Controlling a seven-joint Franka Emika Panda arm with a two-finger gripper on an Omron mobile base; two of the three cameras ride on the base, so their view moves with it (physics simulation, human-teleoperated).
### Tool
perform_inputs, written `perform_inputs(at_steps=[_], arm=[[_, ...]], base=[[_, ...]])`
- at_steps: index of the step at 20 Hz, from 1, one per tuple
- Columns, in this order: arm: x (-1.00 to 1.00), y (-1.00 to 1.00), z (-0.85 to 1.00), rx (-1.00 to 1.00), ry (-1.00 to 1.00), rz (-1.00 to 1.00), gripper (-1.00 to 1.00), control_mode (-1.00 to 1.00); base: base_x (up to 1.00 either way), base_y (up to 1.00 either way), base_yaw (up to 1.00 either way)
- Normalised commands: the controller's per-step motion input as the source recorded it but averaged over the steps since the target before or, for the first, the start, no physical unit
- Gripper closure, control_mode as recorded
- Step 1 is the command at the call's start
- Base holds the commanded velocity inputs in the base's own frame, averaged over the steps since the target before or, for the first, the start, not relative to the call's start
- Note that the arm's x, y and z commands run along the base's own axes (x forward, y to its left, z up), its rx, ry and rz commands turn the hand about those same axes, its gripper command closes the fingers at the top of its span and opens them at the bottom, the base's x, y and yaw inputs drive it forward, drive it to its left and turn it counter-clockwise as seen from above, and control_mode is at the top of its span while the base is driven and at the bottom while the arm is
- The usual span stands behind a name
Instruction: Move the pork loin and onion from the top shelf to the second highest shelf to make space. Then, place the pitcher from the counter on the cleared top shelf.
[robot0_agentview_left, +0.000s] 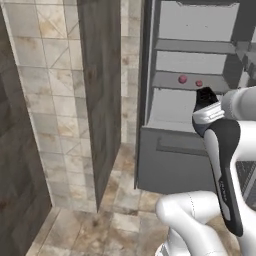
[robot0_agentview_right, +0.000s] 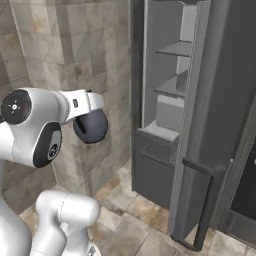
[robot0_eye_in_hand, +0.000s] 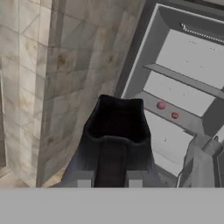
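Observation:
My gripper (robot0_eye_in_hand: 109, 183) is shut on the pitcher (robot0_eye_in_hand: 114, 131), a dark glossy jug held in the air in front of the open fridge. The jug's bulbous body (robot0_agentview_right: 91, 126) hangs under my hand, and its black top (robot0_agentview_left: 204, 96) shows above my wrist. The top shelf (robot0_agentview_left: 195, 46) is a bare grey board. On the second highest shelf (robot0_agentview_left: 167, 80) sit the round onion (robot0_agentview_left: 182, 79) and, to its right, the flatter pork loin (robot0_agentview_left: 199, 83). In the hand view the onion (robot0_eye_in_hand: 161, 105) and pork loin (robot0_eye_in_hand: 174, 115) lie beyond the jug's rim. The counter is out of view.
A grey drawer box (robot0_agentview_left: 175, 160) juts out below the shelves. The fridge door (robot0_agentview_right: 200, 130) stands open at the right. A dark panel (robot0_agentview_left: 102, 90) and a tiled wall (robot0_agentview_left: 50, 100) close off the left. Tiled floor (robot0_agentview_left: 125, 220) lies in front.

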Motion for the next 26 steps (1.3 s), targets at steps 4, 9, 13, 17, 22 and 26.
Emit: perform_inputs(at_steps=[4, 9, 13, 17, 22, 26], arm=[[0.00, 0.00, 0.00, 0.00, 0.00, 0.00, 1.00, 1.00], [0.00, 0.00, 0.00, 0.00, 0.00, 0.00, 1.00, 1.00], [0.00, 0.00, 0.00, 0.00, 0.00, 0.00, 1.00, 1.00], [0.00, 0.00, 0.00, 0.00, 0.00, 0.00, 1.00, 1.00], [0.00, 0.00, 0.00, 0.00, 0.00, 0.00, 1.00, 1.00], [0.00, 0.00, 0.00, 0.00, 0.00, 0.00, 1.00, 1.00]], base=[[0.01, 0.60, -0.35], [0.00, 0.63, -0.30], [0.04, 0.41, -0.31], [0.31, 0.03, -0.32], [0.44, 0.00, -0.27], [0.57, 0.00, -0.21]])
